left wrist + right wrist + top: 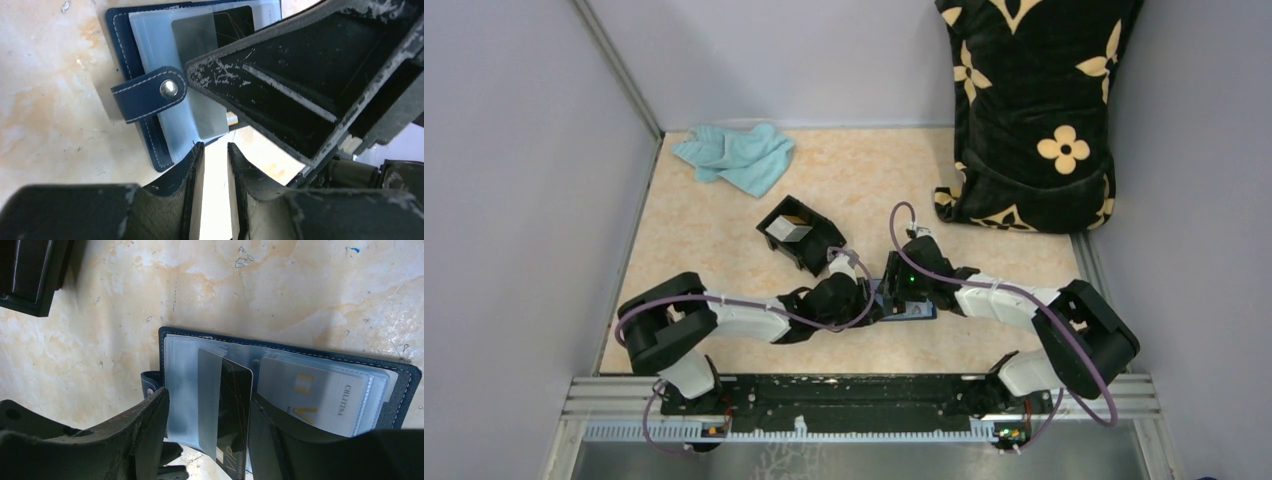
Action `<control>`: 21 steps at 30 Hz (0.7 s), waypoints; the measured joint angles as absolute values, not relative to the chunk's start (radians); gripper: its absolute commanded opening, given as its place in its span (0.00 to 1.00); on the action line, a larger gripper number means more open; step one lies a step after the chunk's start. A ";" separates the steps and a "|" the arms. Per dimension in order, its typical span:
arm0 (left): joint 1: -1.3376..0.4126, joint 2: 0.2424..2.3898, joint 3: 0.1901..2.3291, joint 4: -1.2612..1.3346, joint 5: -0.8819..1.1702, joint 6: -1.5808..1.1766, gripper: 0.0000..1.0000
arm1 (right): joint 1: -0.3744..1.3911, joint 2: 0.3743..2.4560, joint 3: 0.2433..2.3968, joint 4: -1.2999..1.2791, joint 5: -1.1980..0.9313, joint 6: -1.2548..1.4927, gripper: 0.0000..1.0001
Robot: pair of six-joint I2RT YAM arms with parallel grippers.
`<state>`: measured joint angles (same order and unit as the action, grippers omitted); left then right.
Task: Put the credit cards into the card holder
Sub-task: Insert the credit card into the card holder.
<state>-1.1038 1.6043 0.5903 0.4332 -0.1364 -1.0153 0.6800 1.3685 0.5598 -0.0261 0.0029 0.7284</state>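
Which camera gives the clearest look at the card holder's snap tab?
The left wrist view: the tab lies in full view, silver snap included, across the edge of the card holder. The right wrist view shows only its tip; in the top view it cannot be made out.

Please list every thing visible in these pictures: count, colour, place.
crumpled cloth: one, teal, far left
square open-topped box: one, black, mid-table, cards inside
folding card holder: one, navy blue, open between the pincers
dark card: one, black, partly in a clear sleeve
pale card: one, grey-white, in another sleeve
flowered cushion: one, black and cream, far right
marbled table: one, beige
left pincer: one, black, open, beside the holder
right pincer: one, black, open, over the holder
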 measured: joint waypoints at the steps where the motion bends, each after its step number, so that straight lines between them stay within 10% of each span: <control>1: -1.107 1.615 0.606 0.418 -0.146 -1.012 0.29 | 0.680 1.367 0.557 -0.022 0.003 0.729 0.56; 21: -1.210 1.715 0.784 0.186 -0.431 -0.953 0.28 | 0.678 1.358 0.550 -0.019 -0.010 0.734 0.60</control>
<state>-1.2098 1.7153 0.7841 0.1856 -0.4313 -0.9527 0.6777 1.3582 0.5495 -0.0189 -0.0097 0.7341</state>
